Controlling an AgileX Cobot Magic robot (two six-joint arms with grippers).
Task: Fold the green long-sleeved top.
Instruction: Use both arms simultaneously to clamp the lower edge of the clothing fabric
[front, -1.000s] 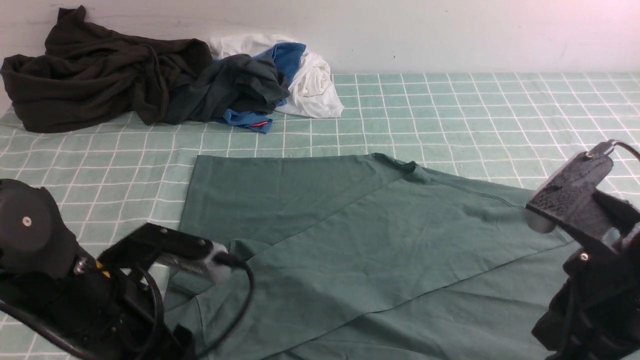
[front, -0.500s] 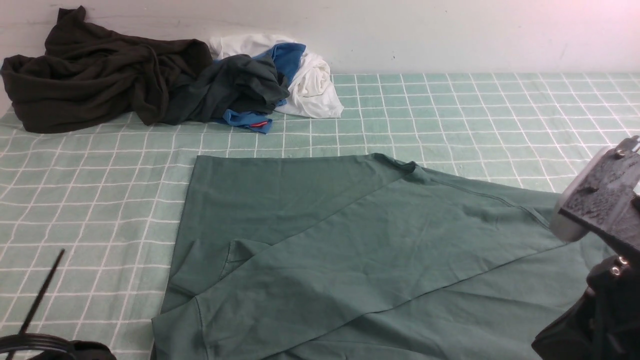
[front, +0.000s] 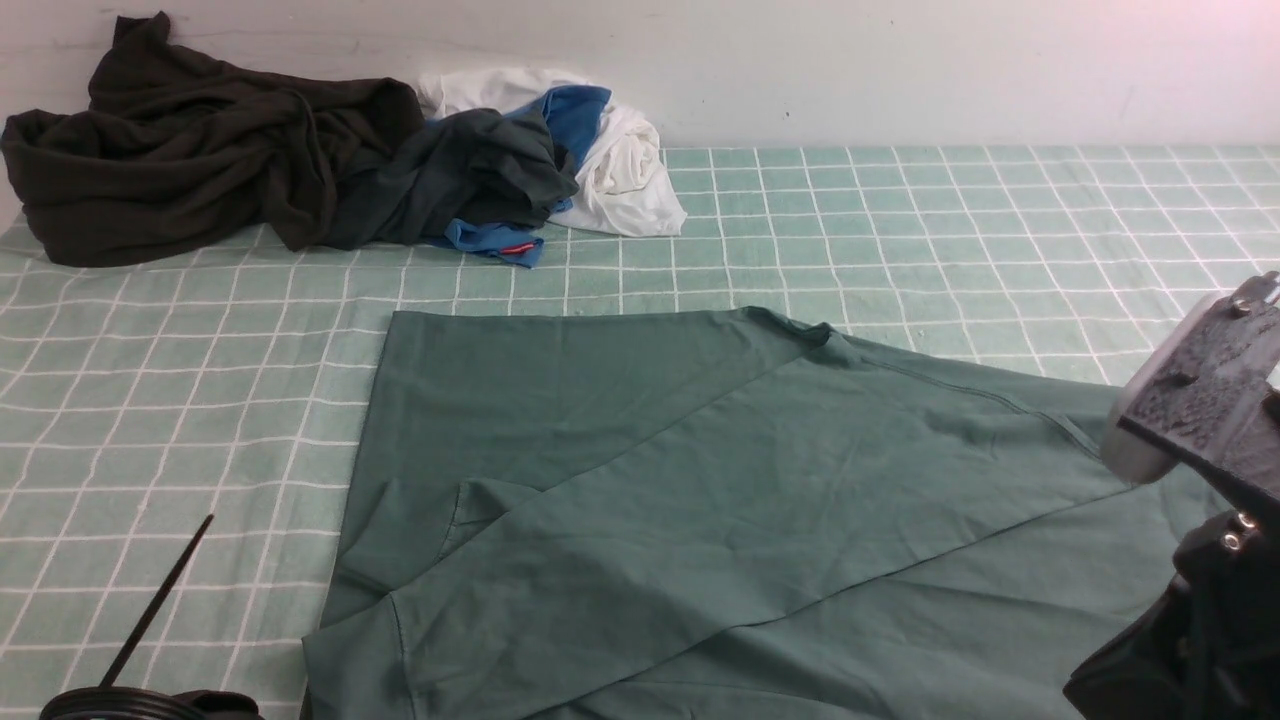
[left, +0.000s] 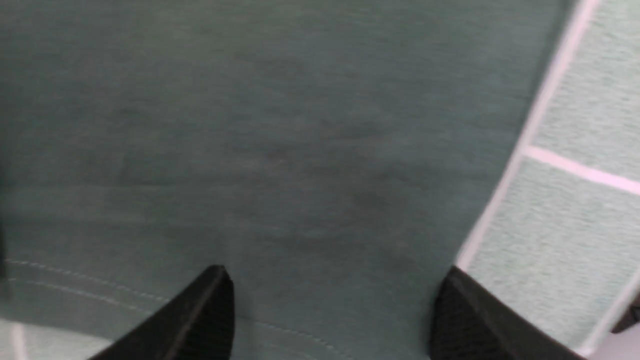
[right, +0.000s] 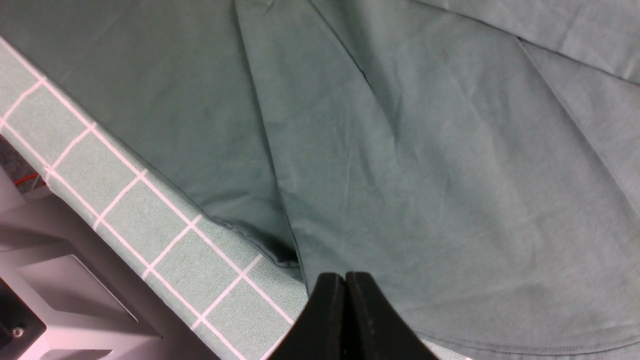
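The green long-sleeved top (front: 700, 480) lies flat on the checked tablecloth, plain side up, with a large diagonal fold across it; no logo shows. In the left wrist view my left gripper (left: 335, 280) is open and empty, with its fingertips (left: 210, 300) apart just above the top (left: 280, 150) near a stitched hem. In the right wrist view my right gripper (right: 345, 277) is shut and empty, over the top's (right: 425, 150) near edge. In the front view only the right arm (front: 1190, 400) shows at the right edge, and the left gripper is out of frame.
A blackish-olive garment (front: 180, 150) and a dark grey-green garment with blue and white cloth (front: 520, 165) are heaped at the back left by the wall. The green-checked tablecloth (front: 900, 220) covers the table. The table's front edge and a grey frame (right: 60, 280) show in the right wrist view.
The left arm has moved down to just above the top and dropped out of the front view, leaving only a cable. The right arm shifted slightly, then held still.
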